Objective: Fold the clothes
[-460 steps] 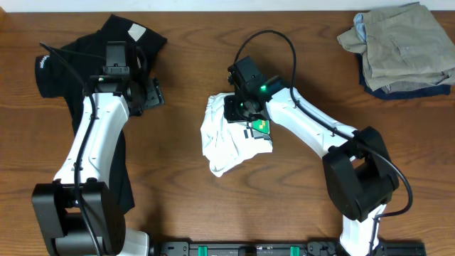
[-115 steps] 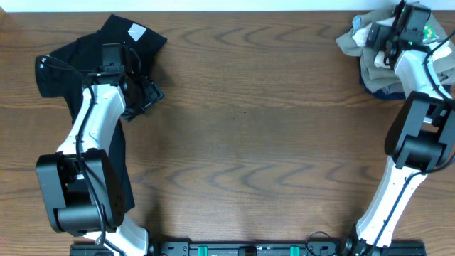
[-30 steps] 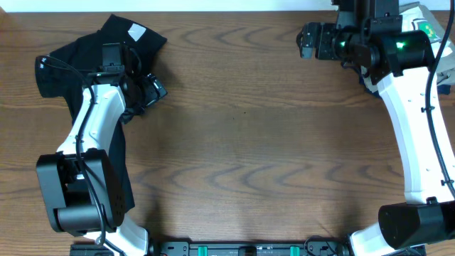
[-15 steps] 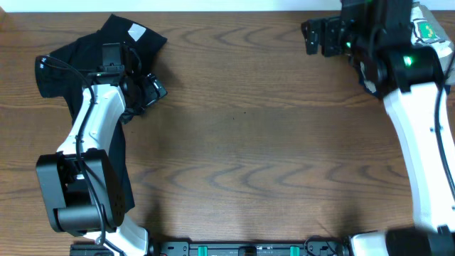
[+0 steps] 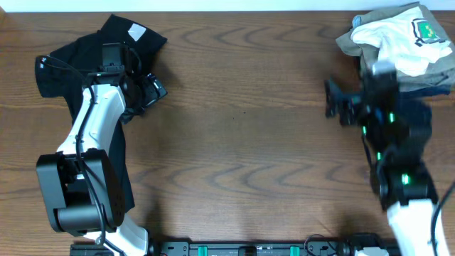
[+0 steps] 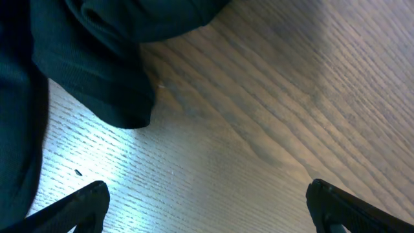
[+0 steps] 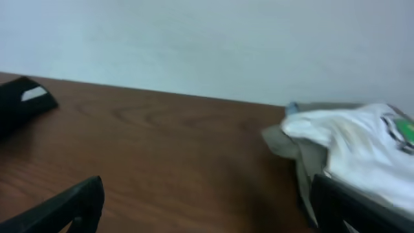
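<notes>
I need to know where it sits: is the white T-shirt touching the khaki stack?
Touching. The overhead view shows the white T-shirt lying crumpled on top of the khaki stack, overlapping it with no gap.

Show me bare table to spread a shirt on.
Bare: the wide middle of the table, between the left gripper and the right gripper. Crowded: the black shirt by the left gripper; the white T-shirt on the khaki stack.

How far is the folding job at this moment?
Done, apparently: the white T-shirt lies bundled on the khaki stack. In hand: nothing; the right gripper and the left gripper are both open and empty. Left: the black shirt, lying unfolded beside the left gripper.
</notes>
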